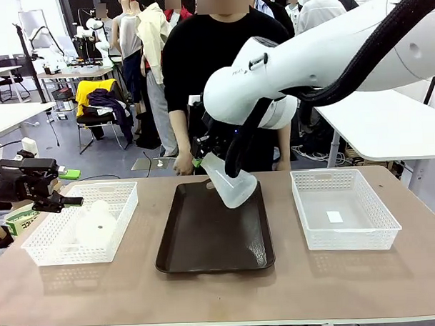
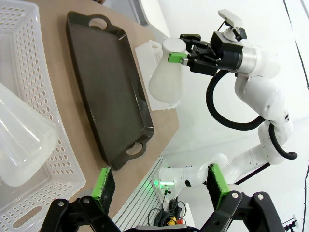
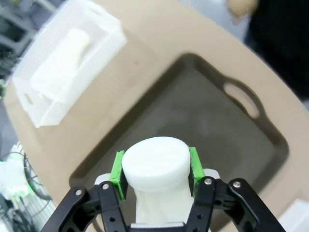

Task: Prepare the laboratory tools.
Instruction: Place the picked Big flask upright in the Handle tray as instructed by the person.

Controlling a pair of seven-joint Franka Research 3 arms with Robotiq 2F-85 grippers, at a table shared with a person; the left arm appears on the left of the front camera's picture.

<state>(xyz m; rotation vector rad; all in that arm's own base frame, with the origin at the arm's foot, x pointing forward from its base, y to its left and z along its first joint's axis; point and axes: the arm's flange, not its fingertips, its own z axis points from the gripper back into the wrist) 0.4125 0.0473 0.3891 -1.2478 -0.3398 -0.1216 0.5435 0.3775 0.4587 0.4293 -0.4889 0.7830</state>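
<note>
One frosted-white conical flask [image 1: 229,182] hangs tilted above the dark brown tray [image 1: 206,238], its neck clamped between the green pads of my right gripper [image 1: 205,159]. The right wrist view looks down on that flask's neck [image 3: 156,164], held by the right gripper [image 3: 155,166], with the tray [image 3: 217,125] below. In the left wrist view the held flask [image 2: 166,79] and right gripper [image 2: 181,57] show beyond the tray [image 2: 106,87]. A second flask [image 1: 97,223] lies in the left white mesh basket [image 1: 52,244]. My left gripper [image 1: 65,195] hovers open at that basket's left edge, fingers [image 2: 104,186] apart.
A second white mesh basket [image 1: 344,208] stands at the table's right with a small white patch on its floor. A person in black stands at the far edge behind the tray, one hand [image 1: 182,163] near the tray's far handle. A green and white box [image 1: 19,218] sits at the far left.
</note>
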